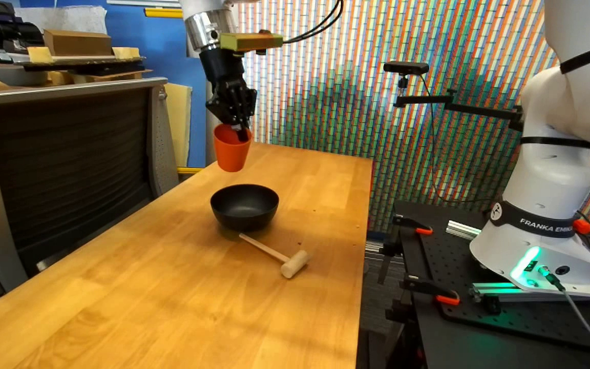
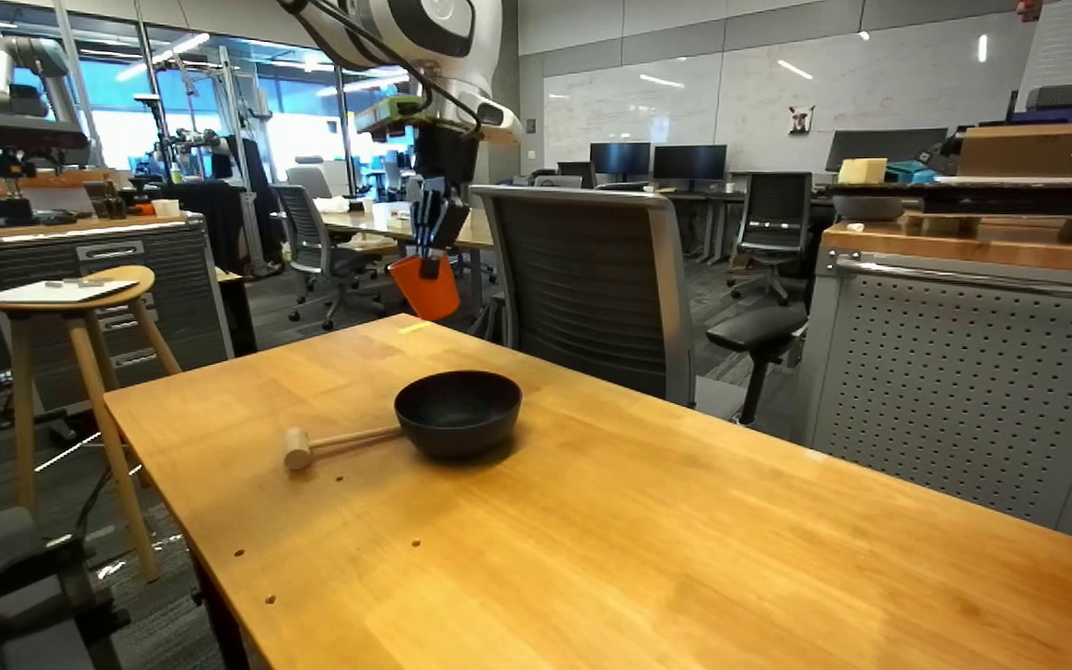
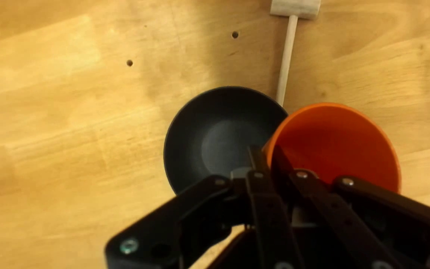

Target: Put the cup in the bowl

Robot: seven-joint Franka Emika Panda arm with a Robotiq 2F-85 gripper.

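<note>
The cup [image 1: 230,157] is plain orange-red plastic, tapering a little toward its base, and it hangs in the air higher than the bowl [image 1: 244,219], mouth up but noticeably tilted, with a gap between the two in both exterior views. Part of it is straight over the bowl; in the wrist view its rim hides a bit of the bowl's edge. The bowl sits upright on the wooden table [image 1: 172,307], black and round, a paler disc showing at the bottom inside. A wooden mallet [image 1: 280,258] lies just beside the bowl, handle toward it and head away. The arm [image 2: 462,60] reaches down from well above the bowl, its wrist on a slant, and the gripper [image 3: 267,152] points downward, pinching the cup by its wall, one finger inside and the other outside.
</note>
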